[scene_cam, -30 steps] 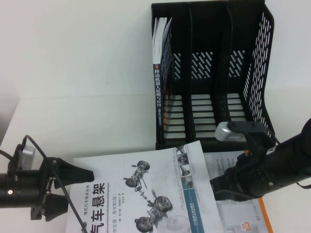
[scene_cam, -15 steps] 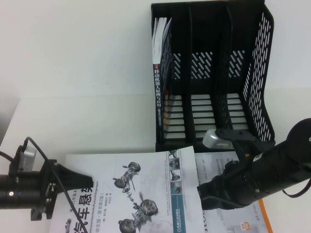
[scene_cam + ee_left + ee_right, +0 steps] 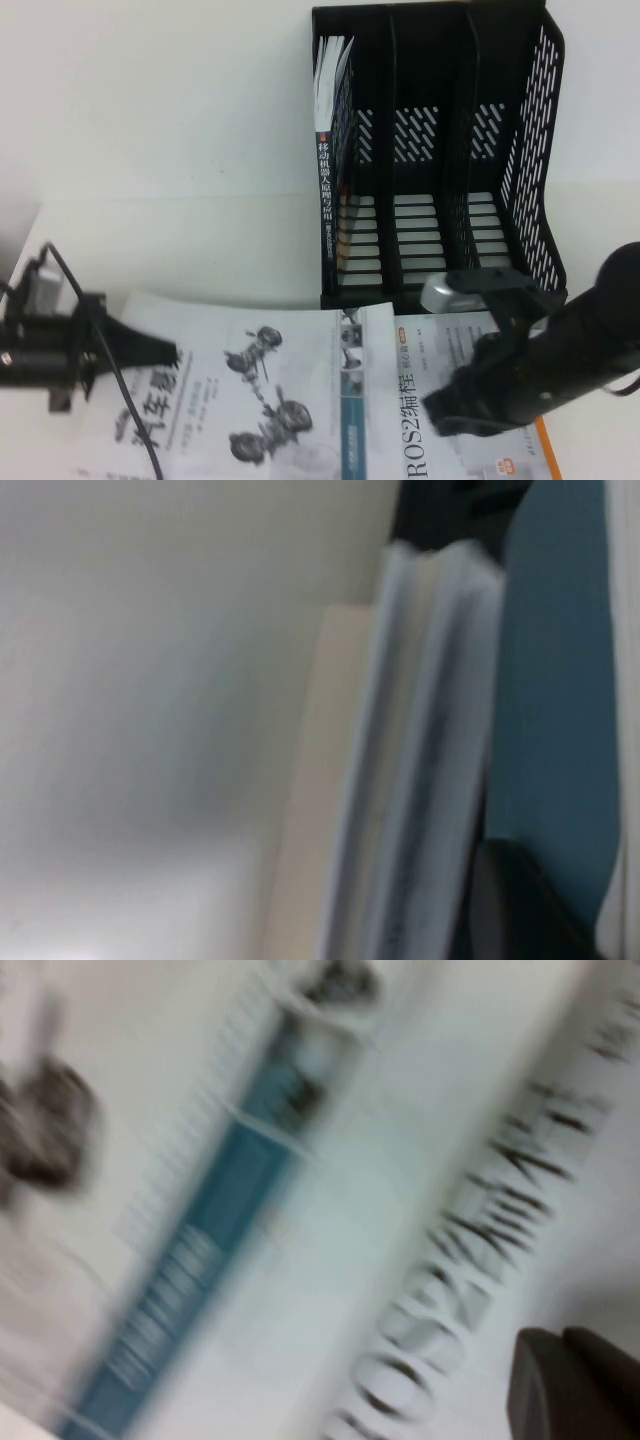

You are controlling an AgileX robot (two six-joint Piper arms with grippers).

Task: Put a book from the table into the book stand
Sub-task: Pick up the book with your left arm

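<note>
The book, white with grey car-suspension drawings, lies at the near edge of the white table. My left gripper is shut on its left edge. The left wrist view shows its page edges and teal back, with one dark finger against the back. My right gripper is shut and low over the orange-bordered ROS2 book. Its two fingertips sit together above that cover. The black book stand stands at the back, its middle and right slots empty.
A black-spined book with white Chinese characters stands in the stand's left slot. The ROS2 book lies just right of the task book, in front of the stand. Bare tabletop lies left of the stand.
My left gripper has pulled back to the left and the book has slid left with it, uncovering more of the ROS2 book. My right gripper has dropped lower over that book.
</note>
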